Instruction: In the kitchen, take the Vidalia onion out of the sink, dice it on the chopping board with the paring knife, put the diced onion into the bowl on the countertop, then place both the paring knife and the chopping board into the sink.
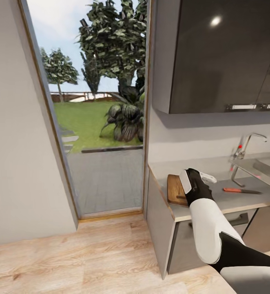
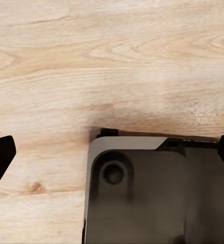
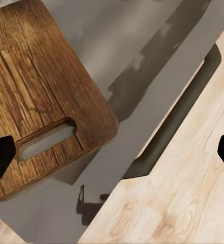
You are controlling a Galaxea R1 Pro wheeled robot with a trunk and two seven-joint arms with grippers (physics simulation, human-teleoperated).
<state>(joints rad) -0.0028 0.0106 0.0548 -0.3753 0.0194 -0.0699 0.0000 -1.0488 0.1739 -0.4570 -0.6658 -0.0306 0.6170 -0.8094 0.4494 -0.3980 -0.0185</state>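
Bright daylight, soft shadows (cabinet glare), slight blur

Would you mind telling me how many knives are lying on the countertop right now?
1. The paring knife lies flat on the countertop, between the chopping board and the sink. The right arm hides part of the counter, so another could be concealed there.

Chopping board (image 1: pixel 176 189), paring knife (image 1: pixel 241 190) on countertop (image 1: pixel 229 199)
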